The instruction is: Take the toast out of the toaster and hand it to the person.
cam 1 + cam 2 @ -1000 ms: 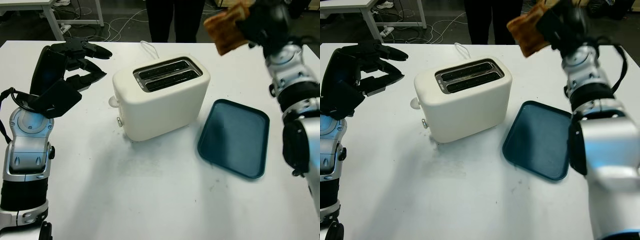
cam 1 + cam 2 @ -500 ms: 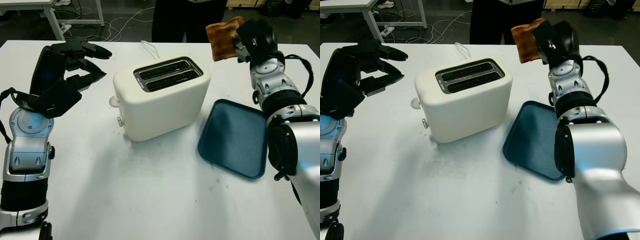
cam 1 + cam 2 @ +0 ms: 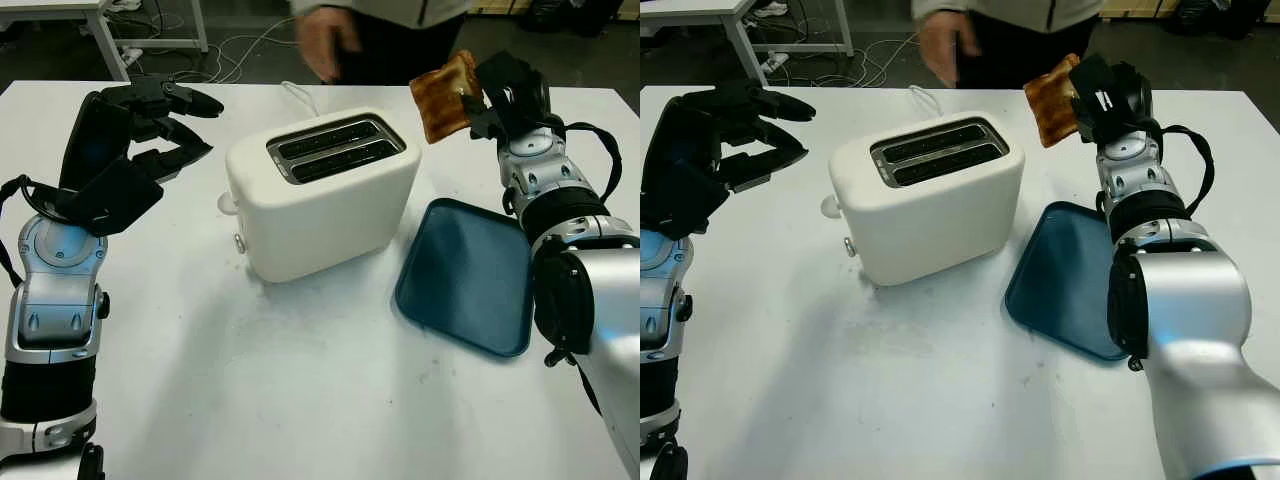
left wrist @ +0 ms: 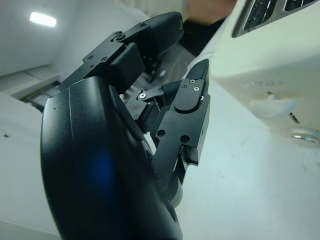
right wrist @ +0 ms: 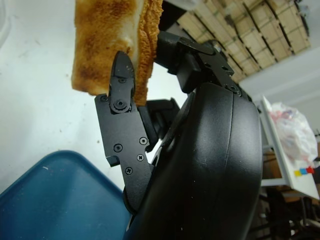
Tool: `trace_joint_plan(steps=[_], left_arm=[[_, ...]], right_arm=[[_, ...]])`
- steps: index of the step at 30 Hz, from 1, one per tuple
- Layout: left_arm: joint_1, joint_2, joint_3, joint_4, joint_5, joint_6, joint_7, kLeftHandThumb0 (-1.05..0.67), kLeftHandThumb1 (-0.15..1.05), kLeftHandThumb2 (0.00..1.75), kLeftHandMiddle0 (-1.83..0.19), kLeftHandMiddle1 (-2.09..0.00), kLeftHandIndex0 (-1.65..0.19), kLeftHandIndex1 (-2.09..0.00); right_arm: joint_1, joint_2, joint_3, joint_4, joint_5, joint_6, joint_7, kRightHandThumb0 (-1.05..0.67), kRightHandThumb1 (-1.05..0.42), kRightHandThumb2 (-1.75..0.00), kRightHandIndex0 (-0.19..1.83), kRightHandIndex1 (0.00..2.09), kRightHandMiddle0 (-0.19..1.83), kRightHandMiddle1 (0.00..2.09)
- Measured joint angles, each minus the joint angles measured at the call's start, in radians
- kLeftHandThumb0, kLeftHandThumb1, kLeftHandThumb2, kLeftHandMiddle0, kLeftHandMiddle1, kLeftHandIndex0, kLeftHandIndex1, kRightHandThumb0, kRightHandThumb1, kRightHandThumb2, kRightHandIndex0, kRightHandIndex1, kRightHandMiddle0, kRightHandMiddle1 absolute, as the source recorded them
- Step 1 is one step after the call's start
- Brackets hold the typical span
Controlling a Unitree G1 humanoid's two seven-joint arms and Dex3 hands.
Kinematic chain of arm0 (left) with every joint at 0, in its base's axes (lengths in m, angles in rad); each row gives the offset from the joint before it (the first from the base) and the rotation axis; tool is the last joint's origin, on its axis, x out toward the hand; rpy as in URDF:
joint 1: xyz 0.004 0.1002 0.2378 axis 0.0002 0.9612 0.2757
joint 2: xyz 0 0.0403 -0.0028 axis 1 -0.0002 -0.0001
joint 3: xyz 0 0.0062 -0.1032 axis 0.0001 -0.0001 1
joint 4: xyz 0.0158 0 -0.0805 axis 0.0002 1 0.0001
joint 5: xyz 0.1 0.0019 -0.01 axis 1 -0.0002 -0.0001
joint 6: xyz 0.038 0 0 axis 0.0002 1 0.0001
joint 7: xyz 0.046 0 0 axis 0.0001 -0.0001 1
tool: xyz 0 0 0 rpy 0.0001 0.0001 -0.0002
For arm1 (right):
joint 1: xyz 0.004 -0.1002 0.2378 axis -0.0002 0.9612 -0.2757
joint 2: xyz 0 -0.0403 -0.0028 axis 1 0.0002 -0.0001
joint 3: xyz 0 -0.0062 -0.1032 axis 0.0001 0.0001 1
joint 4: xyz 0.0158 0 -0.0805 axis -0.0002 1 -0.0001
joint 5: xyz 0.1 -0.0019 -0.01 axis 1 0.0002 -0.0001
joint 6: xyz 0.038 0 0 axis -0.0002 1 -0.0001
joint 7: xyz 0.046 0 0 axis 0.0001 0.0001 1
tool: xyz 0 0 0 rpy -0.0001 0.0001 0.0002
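My right hand (image 3: 478, 98) is shut on a browned slice of toast (image 3: 444, 93), holding it in the air to the right of the white toaster (image 3: 320, 195) and beyond the far end of the tray. The toast (image 5: 112, 40) sits pinched between the black fingers (image 5: 122, 85). Both toaster slots (image 3: 336, 147) look dark and empty. A person's hand (image 3: 322, 40) reaches in over the far table edge, behind the toaster and left of the toast. My left hand (image 3: 160, 125) is open, raised to the left of the toaster.
A dark teal tray (image 3: 468, 276) lies on the white table (image 3: 250, 380) right of the toaster. The toaster's white cord (image 3: 296, 95) runs off the far edge. The person's dark trousers (image 3: 1020, 55) stand just beyond the table.
My right hand has lowered and tilted the toast slightly. The person has leaned in, and a hand has appeared above the far edge of the table.
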Motion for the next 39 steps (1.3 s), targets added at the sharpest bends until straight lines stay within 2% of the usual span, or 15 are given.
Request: trace_joint_plan(steps=[5, 10, 17, 20, 23, 29, 30, 32, 34, 36, 39], left_arm=[[0.000, 0.000, 0.000, 0.014, 0.000, -0.032, 0.000, -0.01, 0.83, 0.00, -0.75, -1.01, -0.79, -0.60], [0.000, 0.000, 0.000, 0.014, 0.000, -0.020, 0.000, -0.02, 0.83, 0.00, -0.74, -1.00, -0.77, -0.60], [0.000, 0.000, 0.000, 0.011, 0.002, -0.017, 0.000, -0.02, 0.83, 0.00, -0.75, -0.99, -0.77, -0.60], [0.000, 0.000, 0.000, 0.011, 0.002, -0.017, 0.000, -0.02, 0.83, 0.00, -0.74, -0.99, -0.78, -0.60], [0.000, 0.000, 0.000, 0.011, 0.001, -0.017, 0.000, -0.02, 0.83, 0.00, -0.74, -1.00, -0.78, -0.60], [0.000, 0.000, 0.000, 0.011, 0.001, -0.017, 0.000, -0.02, 0.84, 0.01, -0.74, -1.00, -0.76, -0.60], [0.000, 0.000, 0.000, 0.011, 0.000, -0.017, 0.000, -0.02, 0.84, 0.01, -0.74, -1.00, -0.76, -0.59], [0.000, 0.000, 0.000, 0.009, -0.002, -0.014, 0.000, -0.02, 0.84, 0.01, -0.73, -1.00, -0.76, -0.59], [0.000, 0.000, 0.000, 0.003, -0.003, -0.005, 0.000, -0.03, 0.84, 0.01, -0.73, -1.00, -0.75, -0.59], [0.001, 0.000, 0.000, 0.000, -0.003, 0.000, 0.000, -0.04, 0.85, 0.01, -0.72, -1.00, -0.75, -0.59], [0.005, 0.000, 0.000, -0.006, -0.002, 0.011, 0.000, -0.05, 0.84, 0.01, -0.72, -0.99, -0.75, -0.59]], right_arm=[[0.000, 0.000, 0.022, 0.000, -0.022, 0.000, -0.002, -0.19, -0.92, -0.39, 0.61, 1.75, 0.30, 1.69], [0.000, 0.000, 0.012, 0.000, -0.018, -0.005, 0.013, -0.19, -0.92, -0.39, 0.68, 1.75, 0.34, 1.74], [0.000, 0.000, 0.016, 0.000, -0.022, -0.005, 0.013, -0.21, -0.92, -0.39, 0.61, 1.75, 0.28, 1.61], [0.000, 0.000, 0.017, 0.000, -0.022, -0.005, 0.013, -0.21, -0.92, -0.39, 0.62, 1.75, 0.31, 1.70], [0.000, 0.000, 0.026, 0.000, -0.026, -0.005, 0.013, -0.20, -0.92, -0.38, 0.62, 1.75, 0.33, 1.65], [0.003, 0.000, 0.046, 0.000, -0.031, -0.023, 0.036, -0.20, -0.92, -0.37, 0.66, 1.75, 0.40, 1.74], [0.004, -0.001, 0.058, 0.000, -0.039, -0.032, 0.038, -0.26, -0.92, -0.36, 0.63, 1.75, 0.44, 1.66], [0.008, -0.003, 0.085, 0.000, -0.064, -0.050, 0.047, -0.44, -0.92, -0.35, 0.73, 1.23, 0.69, 0.93], [0.010, -0.007, 0.091, 0.000, -0.067, -0.065, 0.074, -0.55, -0.92, -0.37, 0.80, 0.54, 0.78, 0.29], [0.017, -0.012, 0.091, 0.000, -0.067, -0.087, 0.109, -0.56, -0.92, -0.38, 0.81, 0.26, 0.78, 0.10], [0.028, -0.014, 0.078, -0.005, -0.062, -0.124, 0.108, -0.50, -0.92, -0.36, 0.89, 0.14, 0.80, 0.03]])
